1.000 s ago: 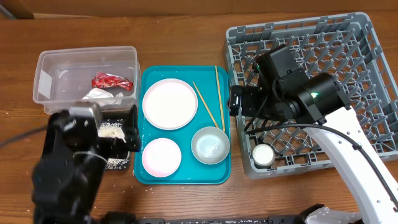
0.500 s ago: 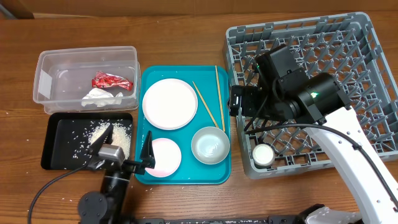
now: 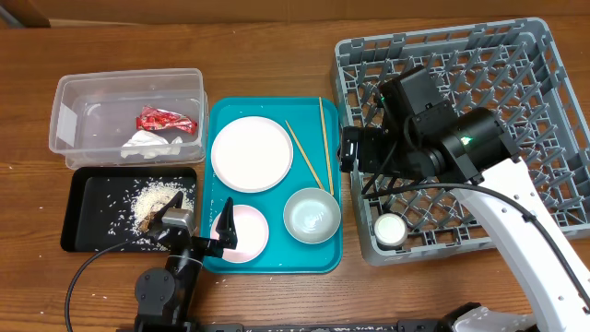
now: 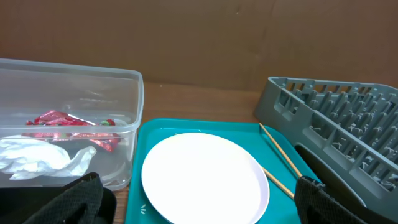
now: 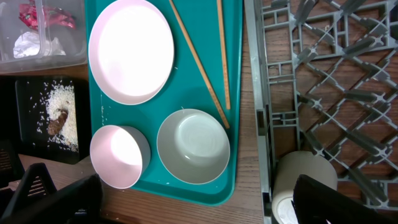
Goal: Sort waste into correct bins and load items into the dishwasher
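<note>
The red wrapper (image 3: 166, 120) and white napkin (image 3: 147, 142) lie in the clear tub (image 3: 69, 97). Rice with brown scraps (image 3: 155, 201) lies in the black tray (image 3: 88, 217). The large white plate (image 3: 251, 154), pinkish bowl (image 3: 247, 235), pale bowl (image 3: 311, 215) and two chopsticks (image 3: 309, 155) sit on the teal tray (image 3: 277, 263). The white cup (image 3: 390, 229) lies in the grey rack (image 3: 479, 92). My left gripper (image 3: 198, 226) is open and empty, low at the front between both trays. My right gripper (image 5: 193, 205) is open and empty, high above the teal tray's right edge.
The teal tray stands between the bins on the left and the rack on the right. The right arm (image 3: 442, 138) reaches over the rack's left half. Bare wood table (image 3: 277, 55) runs along the back and front edges.
My left arm has pulled away from above the black tray and dropped low at the table's front, then edged toward the pinkish bowl. The right arm has not moved.
</note>
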Tool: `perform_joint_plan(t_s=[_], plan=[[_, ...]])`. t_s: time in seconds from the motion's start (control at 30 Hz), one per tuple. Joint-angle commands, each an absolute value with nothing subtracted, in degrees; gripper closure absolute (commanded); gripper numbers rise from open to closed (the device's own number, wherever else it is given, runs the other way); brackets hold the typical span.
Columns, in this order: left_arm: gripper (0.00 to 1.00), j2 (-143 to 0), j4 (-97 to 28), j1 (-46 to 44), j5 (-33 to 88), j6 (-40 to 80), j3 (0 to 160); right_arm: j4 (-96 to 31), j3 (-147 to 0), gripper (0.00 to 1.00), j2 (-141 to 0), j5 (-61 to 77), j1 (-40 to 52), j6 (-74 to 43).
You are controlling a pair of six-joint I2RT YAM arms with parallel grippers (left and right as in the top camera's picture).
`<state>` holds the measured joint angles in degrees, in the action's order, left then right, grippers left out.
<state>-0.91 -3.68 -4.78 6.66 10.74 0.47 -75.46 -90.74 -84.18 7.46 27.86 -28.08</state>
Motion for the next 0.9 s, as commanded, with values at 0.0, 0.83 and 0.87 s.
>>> perform_joint_plan(t_s=[0.0,0.83,0.87], plan=[[0.00,-0.4,-3.9,-4.5,6.0,11.6,0.3,-75.1,-91.8,0.00,-84.1,7.6,27.9,-28.1],[0.00,-0.4,-3.9,-4.5,6.0,11.6,0.3,-63.7,-91.8,0.02,-95.5,11.6,41.2,-23.2],[0.00,-0.4,-3.9,-4.5,6.0,11.6,0.3,-63.6,-91.8,0.01,-96.1,11.6,41.9,-21.2]])
